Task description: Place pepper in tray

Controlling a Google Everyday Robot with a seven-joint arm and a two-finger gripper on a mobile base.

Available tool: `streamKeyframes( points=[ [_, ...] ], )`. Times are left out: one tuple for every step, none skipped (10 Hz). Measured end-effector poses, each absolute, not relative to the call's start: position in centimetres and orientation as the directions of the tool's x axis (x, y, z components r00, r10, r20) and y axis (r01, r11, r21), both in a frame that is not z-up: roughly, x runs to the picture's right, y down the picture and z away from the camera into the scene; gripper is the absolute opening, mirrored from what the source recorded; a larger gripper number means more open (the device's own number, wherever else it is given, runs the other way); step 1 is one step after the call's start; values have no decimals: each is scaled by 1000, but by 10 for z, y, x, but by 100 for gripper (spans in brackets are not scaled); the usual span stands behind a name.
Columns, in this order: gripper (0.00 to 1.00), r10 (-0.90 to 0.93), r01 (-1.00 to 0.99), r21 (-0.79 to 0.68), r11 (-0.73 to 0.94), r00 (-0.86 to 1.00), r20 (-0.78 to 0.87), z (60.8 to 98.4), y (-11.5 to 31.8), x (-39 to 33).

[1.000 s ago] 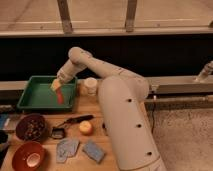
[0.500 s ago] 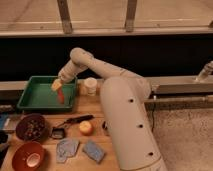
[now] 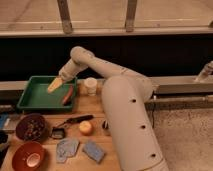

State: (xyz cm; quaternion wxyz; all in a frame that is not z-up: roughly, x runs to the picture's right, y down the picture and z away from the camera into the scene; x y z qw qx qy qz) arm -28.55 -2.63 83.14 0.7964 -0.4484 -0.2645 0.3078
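You saw the pepper (image 3: 67, 95) drop from the gripper (image 3: 55, 85), whose finger state I could not tell, to the right side of the tray (image 3: 31, 104) at the frame's left, so placement looked done.

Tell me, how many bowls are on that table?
2. A dark brown bowl sits at the left, below the green tray; a red bowl is at the front left corner. The gripper hovers over the tray near the pepper. Others may lie out of view.
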Motion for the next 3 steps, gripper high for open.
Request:
streamKeyframes(
  points=[
    [80, 720, -256, -860, 441, 673, 169, 820, -39, -283],
    [80, 716, -262, -844, 469, 672, 190, 808, -51, -281],
    [80, 716, -267, -835, 482, 669, 199, 802, -58, -278]
  ],
)
